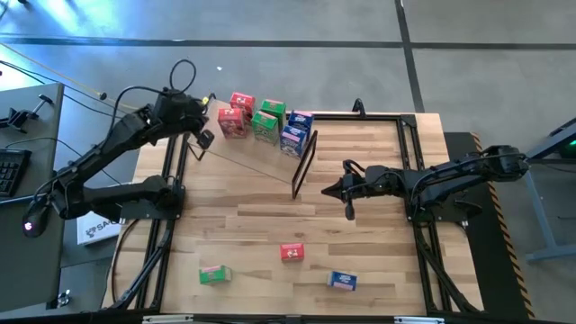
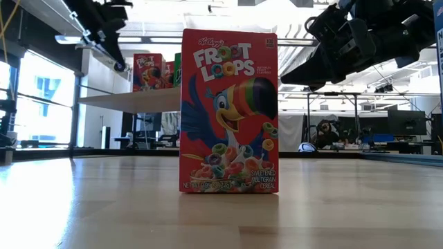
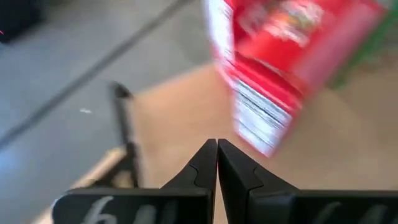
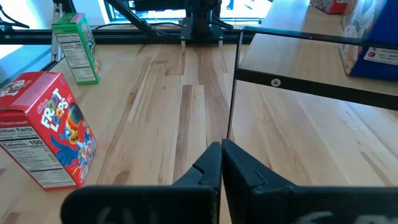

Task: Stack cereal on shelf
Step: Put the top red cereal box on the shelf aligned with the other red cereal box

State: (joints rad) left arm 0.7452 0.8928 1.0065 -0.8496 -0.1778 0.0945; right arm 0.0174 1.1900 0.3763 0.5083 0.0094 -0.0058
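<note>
High view: six cereal boxes clustered on shelf at far table edge; red, green, blue boxes lie apart on tabletop near front. Left gripper, fingers pressed together, empty, just beside shelf's red boxes. Right gripper closed, empty, arm stretched low beside shelf's black frame.
</note>
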